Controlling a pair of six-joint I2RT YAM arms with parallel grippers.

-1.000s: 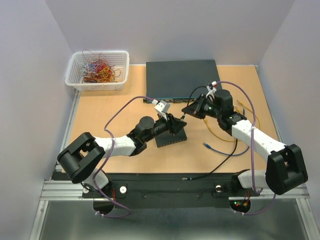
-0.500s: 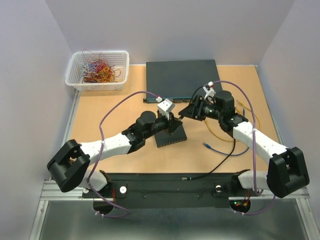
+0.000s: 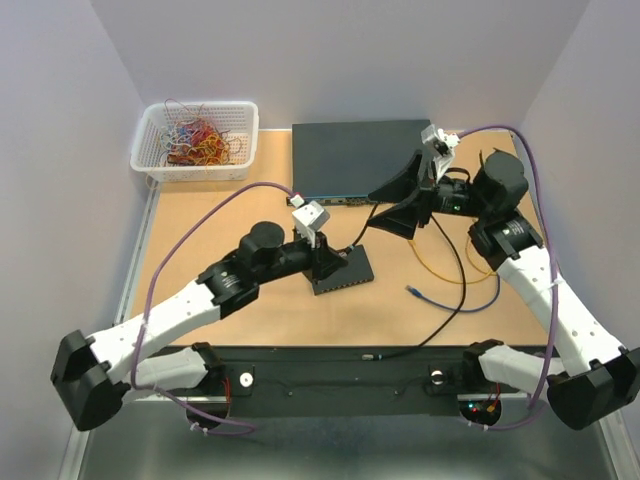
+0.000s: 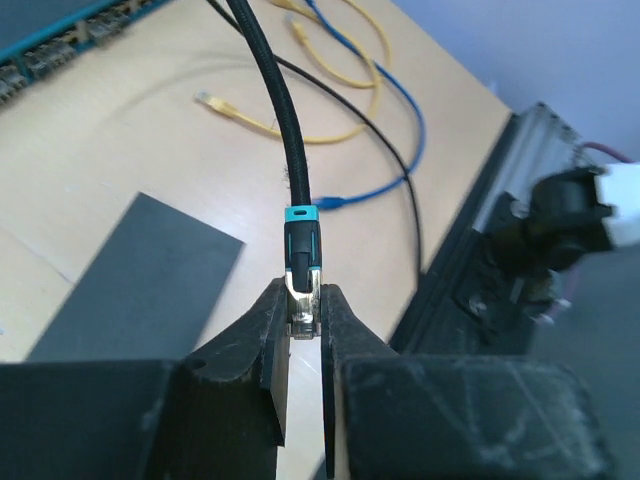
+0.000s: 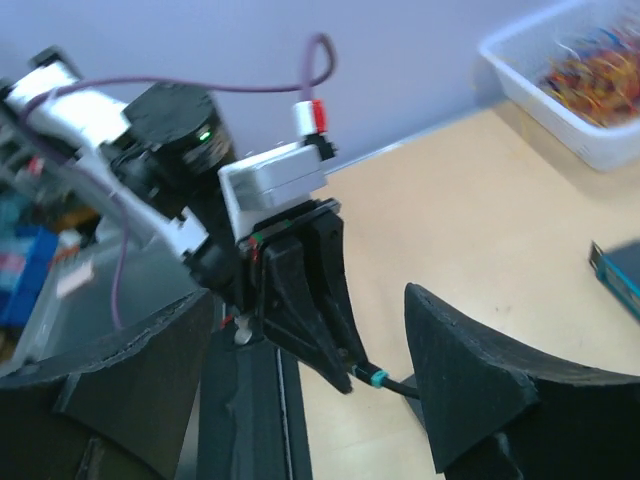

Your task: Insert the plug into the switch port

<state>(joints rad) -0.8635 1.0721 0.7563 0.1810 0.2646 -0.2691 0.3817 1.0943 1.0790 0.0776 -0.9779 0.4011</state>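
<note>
Plug transport stage, with insertion not yet begun. On the table (image 3: pixel 200 230) the switch (image 3: pixel 360 150) lies flat at the far edge, its row of ports (image 4: pixel 55 50) along the near face. A smaller dark slab (image 3: pixel 345 275) lies in front of it, just under the tip of the left arm (image 3: pixel 200 300). The left jaws are clenched on the plug (image 4: pixel 302 250), which hangs above the table beside that slab, well short of the port row. The right arm (image 3: pixel 540 270) is raised near the switch's front edge. The right jaws stand spread wide with nothing between them. A black braided cable (image 4: pixel 275 90) leads from the plug toward the far side of the table, and loose yellow and blue patch leads (image 3: pixel 450 265) lie to the right. The plug is slim, with a black body, a teal collar where the cable enters, and a bright metal end pinched between the jaws. Note that this metal end points back into the left jaws, away from the ports. Your next move therefore probably calls for a regrasp on the body, perhaps by the free right jaws. Only then can you level the metal end with a port and press it straight in.
</note>
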